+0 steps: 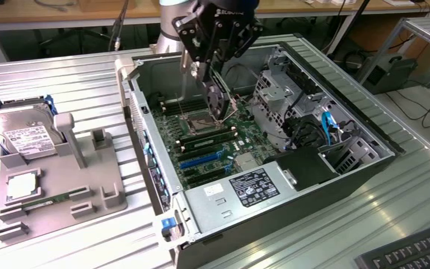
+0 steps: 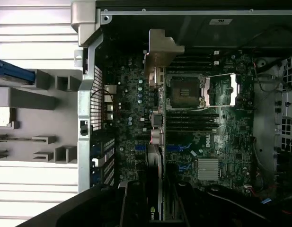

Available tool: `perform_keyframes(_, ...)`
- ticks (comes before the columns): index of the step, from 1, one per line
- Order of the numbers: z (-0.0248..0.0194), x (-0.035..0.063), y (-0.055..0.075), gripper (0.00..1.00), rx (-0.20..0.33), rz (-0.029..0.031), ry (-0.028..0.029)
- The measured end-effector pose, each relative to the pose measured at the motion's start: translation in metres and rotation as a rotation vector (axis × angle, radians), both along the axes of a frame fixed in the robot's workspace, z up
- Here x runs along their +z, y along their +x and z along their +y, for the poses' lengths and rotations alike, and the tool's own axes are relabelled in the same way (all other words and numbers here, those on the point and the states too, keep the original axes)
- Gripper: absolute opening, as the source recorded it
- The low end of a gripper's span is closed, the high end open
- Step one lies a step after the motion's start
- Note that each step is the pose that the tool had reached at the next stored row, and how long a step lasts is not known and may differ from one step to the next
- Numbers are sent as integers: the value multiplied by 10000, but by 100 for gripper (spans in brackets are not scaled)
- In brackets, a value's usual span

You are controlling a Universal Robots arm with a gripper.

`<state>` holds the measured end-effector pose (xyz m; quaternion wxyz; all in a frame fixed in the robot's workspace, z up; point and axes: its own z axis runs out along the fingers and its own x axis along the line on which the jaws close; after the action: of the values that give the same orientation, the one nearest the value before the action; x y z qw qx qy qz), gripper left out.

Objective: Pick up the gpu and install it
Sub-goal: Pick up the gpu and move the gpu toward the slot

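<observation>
Holding: my gripper [image 2: 157, 201] clamps the graphics card [image 2: 157, 125] edge-down over the motherboard [image 2: 226, 137].
Risk: I judge a slight tilt could jam its connector or bracket against the case [image 2: 85, 85].

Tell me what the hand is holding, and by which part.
The hand holds the gpu by its upper edge; the card hangs over the motherboard.

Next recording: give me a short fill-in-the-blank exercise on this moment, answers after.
The gripper is ____ on the thin black gpu card with pale metal bracket.
Below it, in the open grey computer case, lies the green ____.
The silver white-labelled hard drive sits at the exterior view's ____.
Missing: shut, motherboard, left.
</observation>
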<state>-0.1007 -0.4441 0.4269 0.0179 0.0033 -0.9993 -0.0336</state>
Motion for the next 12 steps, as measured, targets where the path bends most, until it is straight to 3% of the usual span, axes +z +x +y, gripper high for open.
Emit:
perform_keyframes(9,-15,-164,408,26,3,25,-1)
perform_keyframes(12,-18,-188,445,26,3,36,-1)
